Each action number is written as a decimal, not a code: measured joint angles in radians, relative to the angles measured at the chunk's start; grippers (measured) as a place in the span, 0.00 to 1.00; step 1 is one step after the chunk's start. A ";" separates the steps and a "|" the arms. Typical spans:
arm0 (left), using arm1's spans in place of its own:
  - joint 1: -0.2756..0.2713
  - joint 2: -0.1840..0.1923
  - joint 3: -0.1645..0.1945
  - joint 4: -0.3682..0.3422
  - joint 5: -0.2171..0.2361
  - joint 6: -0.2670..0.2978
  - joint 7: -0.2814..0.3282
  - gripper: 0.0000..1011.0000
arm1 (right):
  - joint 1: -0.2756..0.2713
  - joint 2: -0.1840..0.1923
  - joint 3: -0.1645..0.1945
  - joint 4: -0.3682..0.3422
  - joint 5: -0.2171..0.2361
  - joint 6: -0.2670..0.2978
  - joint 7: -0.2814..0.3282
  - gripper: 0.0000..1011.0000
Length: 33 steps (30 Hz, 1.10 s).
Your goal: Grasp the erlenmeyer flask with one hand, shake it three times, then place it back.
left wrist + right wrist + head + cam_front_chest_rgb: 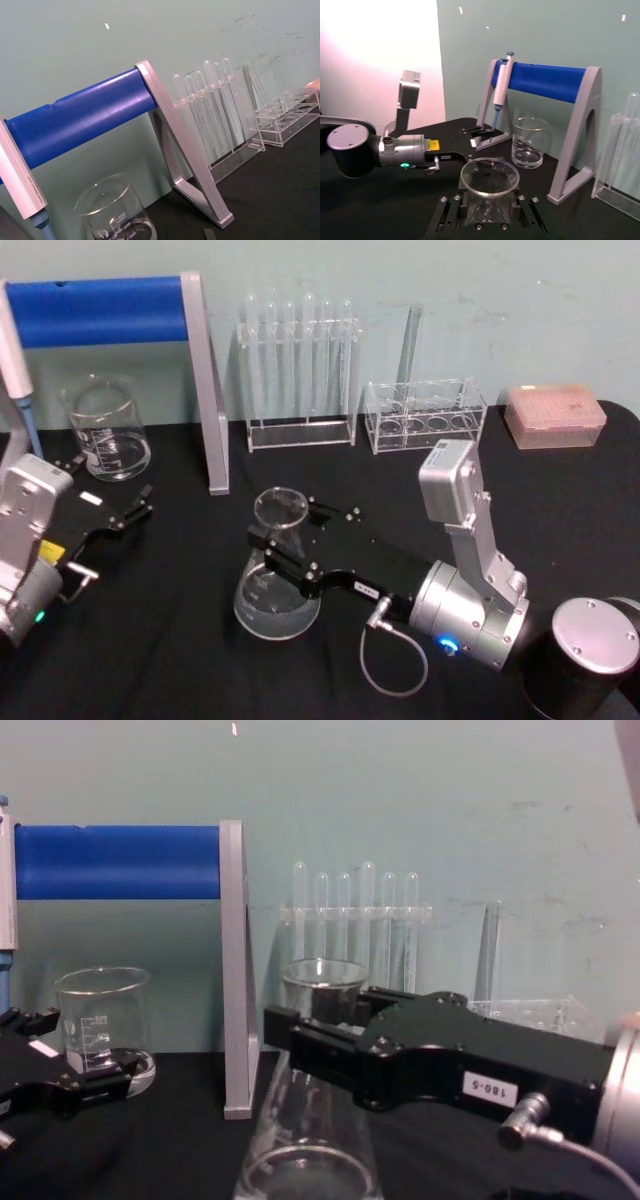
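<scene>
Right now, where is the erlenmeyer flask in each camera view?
Head view: flask lower centre, its neck held by the right gripper; left gripper parked far left.
Chest view: flask bottom centre, gripper across its neck.
Right wrist view: flask bottom centre, rim toward camera.
Left wrist view: blue stand, beaker beneath.
Shared landmark: the blue stand.

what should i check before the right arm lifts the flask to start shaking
1. right end effector on the neck of the erlenmeyer flask: ok, closed on it just below the rim
2. flask upright, base on the black table: ok
3. hold firm enough for shaking: cannot tell
4. nothing to spill: ok, the flask looks empty
5. room around the flask: ok, the grey stand leg and the beaker stand apart from it
6. left end effector out of the way: ok, open and low at the table's left, apart from the flask
</scene>
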 joint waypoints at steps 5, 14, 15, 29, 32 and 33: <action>0.000 0.000 0.000 0.000 0.000 0.000 0.000 0.99 | 0.005 0.007 -0.015 -0.003 0.005 -0.001 0.009 0.45; 0.000 0.000 0.000 0.000 0.000 0.000 0.000 0.99 | 0.011 0.014 -0.017 -0.002 0.012 -0.009 0.002 0.45; 0.000 0.000 0.000 0.000 0.000 0.000 0.000 0.99 | 0.012 0.014 -0.014 0.000 0.012 -0.010 -0.002 0.45; 0.000 0.000 0.000 0.000 0.000 0.000 0.000 0.99 | 0.019 0.014 0.081 0.050 -0.002 -0.014 -0.096 0.45; 0.000 0.000 0.000 0.000 0.000 0.000 0.000 0.99 | 0.017 0.014 0.109 0.057 -0.006 -0.018 -0.115 0.45; 0.000 0.000 0.000 0.000 0.000 0.000 0.000 0.99 | 0.017 0.014 0.116 0.059 -0.007 -0.019 -0.120 0.45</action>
